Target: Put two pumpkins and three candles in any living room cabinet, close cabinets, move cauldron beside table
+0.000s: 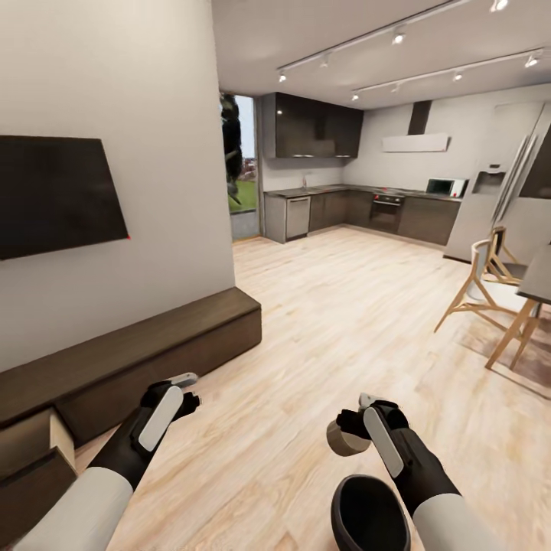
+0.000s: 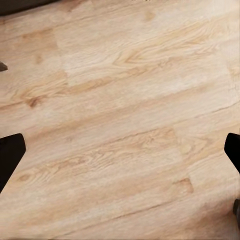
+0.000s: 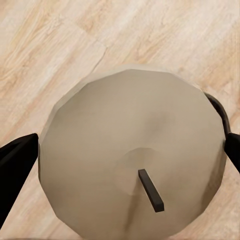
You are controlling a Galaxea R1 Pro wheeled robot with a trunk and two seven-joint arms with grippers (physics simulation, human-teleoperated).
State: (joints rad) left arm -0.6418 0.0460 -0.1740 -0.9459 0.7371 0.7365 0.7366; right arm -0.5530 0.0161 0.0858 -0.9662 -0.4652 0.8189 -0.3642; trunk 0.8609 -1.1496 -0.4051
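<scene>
— How many candles can you count?

— One. The candle [image 1: 346, 440], a stubby olive-tan cylinder, sits in the right hand [image 1: 358, 430], held above the wood floor [image 1: 321, 321]. In the right wrist view the candle [image 3: 132, 150] shows top-on, dark wick near the middle, with a black finger [image 3: 15, 165] pressed at each side, so that hand is grasping it.

— And the cauldron?

— One, the cauldron [image 1: 370, 514], a round black pot with a wide mouth, on the floor just below the right hand at the lower edge of the head view.

— The left hand?

— The left hand [image 1: 187, 390] is released: in its wrist view the left fingertips [image 2: 10, 155] stand far apart over bare floor [image 2: 120, 120], holding nothing.

— The cabinet?

— One long low dark-brown cabinet [image 1: 153, 344] along the wall under a black screen [image 1: 57, 195]. At its near end one drawer [image 1: 34, 451] stands pulled out, pale wood showing inside. Two wooden chairs [image 1: 482, 287] stand on the right, and a kitchen [image 1: 360, 207] lies beyond.
</scene>
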